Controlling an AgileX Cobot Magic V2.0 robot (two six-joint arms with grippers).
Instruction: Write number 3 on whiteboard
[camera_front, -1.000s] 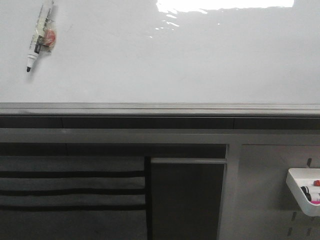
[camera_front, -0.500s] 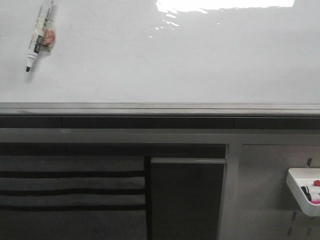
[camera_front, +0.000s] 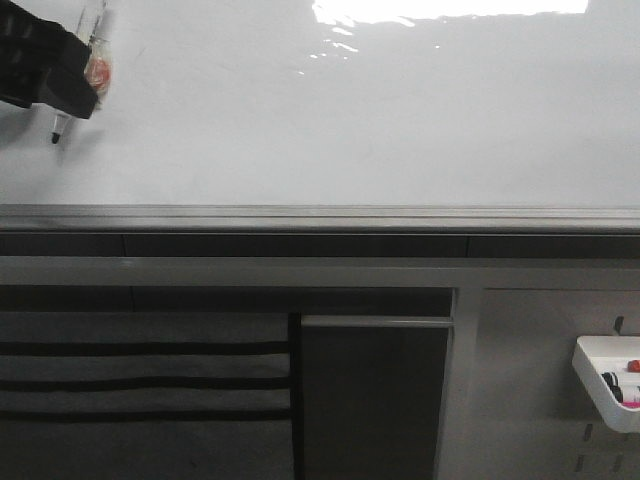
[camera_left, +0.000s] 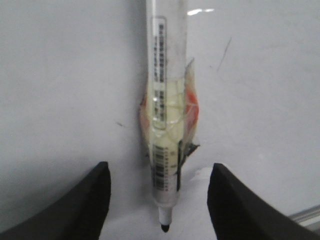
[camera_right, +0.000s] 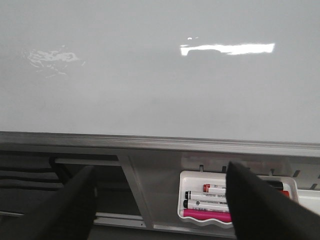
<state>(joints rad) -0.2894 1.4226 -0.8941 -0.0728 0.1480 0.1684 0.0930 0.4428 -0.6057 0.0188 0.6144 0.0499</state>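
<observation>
The glossy whiteboard (camera_front: 350, 120) fills the upper front view, with glare at its top. A marker pen (camera_front: 57, 128) wrapped in tape lies against it at the far upper left, black tip pointing down. My left gripper (camera_front: 48, 68) covers most of the pen there. In the left wrist view the marker pen (camera_left: 165, 125) runs between the wide-apart black fingers (camera_left: 85, 200) of my left gripper (camera_left: 160, 172), which is open and not touching it. My right gripper (camera_right: 161, 170) is open and empty before the whiteboard (camera_right: 150, 75). The number 3 is not in view.
A grey metal rail (camera_front: 320, 217) runs along the board's lower edge. Below it at the right, a white tray (camera_front: 600, 395) hangs on a grey pegboard panel (camera_front: 530, 380); this tray (camera_right: 192, 212) holds several markers. Dark slatted panels (camera_front: 140, 380) sit at the lower left.
My left gripper has come into the front view from the left edge and now covers most of the marker pen. The pen itself has not moved.
</observation>
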